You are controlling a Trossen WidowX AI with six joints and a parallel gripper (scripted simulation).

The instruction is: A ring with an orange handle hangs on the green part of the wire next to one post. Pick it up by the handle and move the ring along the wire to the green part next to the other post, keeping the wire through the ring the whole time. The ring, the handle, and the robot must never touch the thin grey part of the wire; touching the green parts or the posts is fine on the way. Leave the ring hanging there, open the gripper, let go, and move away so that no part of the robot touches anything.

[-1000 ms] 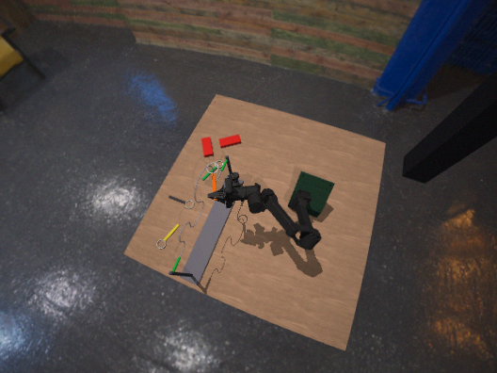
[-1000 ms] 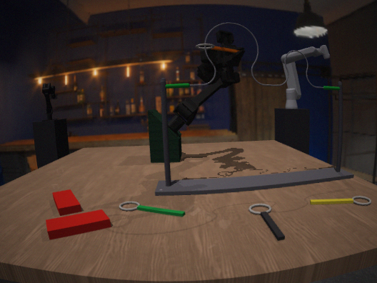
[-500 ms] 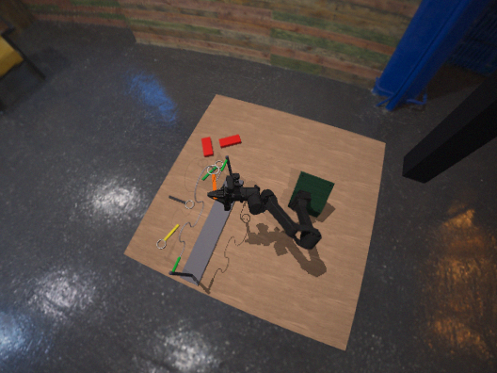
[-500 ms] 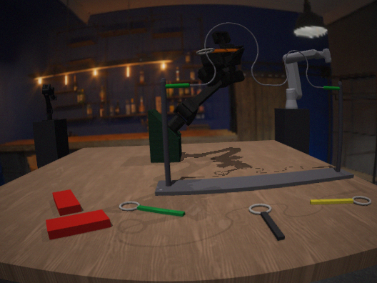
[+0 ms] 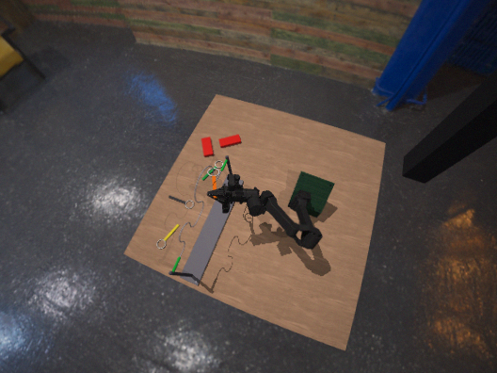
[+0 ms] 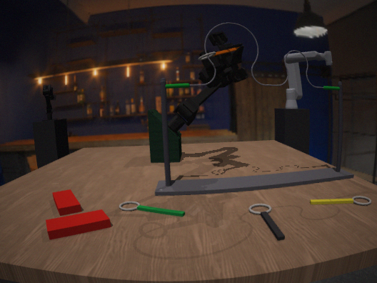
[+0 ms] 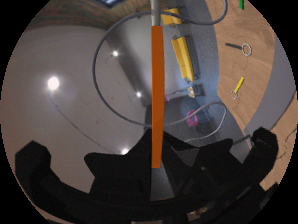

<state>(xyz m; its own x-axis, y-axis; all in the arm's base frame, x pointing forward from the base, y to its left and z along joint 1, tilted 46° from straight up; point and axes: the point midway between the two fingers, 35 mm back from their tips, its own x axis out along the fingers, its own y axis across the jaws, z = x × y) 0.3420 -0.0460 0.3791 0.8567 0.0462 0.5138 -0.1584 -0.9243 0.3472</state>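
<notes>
The orange handle (image 5: pixel 215 184) (image 6: pixel 226 51) (image 7: pixel 157 90) is held by my gripper (image 5: pixel 214 194) (image 7: pixel 153 131), which is shut on it. In the exterior view the handle is near level. Its ring (image 5: pixel 213 171) (image 6: pixel 202 57) is around the left side of the tall loop of the grey wire (image 6: pixel 257 43) (image 7: pixel 95 70), above the left green part (image 6: pixel 177 86). Whether ring and wire touch cannot be told. The other green part (image 5: pixel 176 265) (image 6: pixel 331 87) is at the far post (image 6: pixel 340 128). In the wrist view the ring is seen edge-on at the top.
The near post (image 6: pixel 166 136) and far post stand on a grey base (image 5: pixel 207 245) (image 6: pixel 250 184). Two red blocks (image 5: pixel 230 140) (image 6: pixel 78 224), a green-handled ring (image 6: pixel 161 210), a black-handled ring (image 6: pixel 272 226) and a yellow-handled ring (image 5: pixel 171 234) (image 6: pixel 332 201) lie on the table.
</notes>
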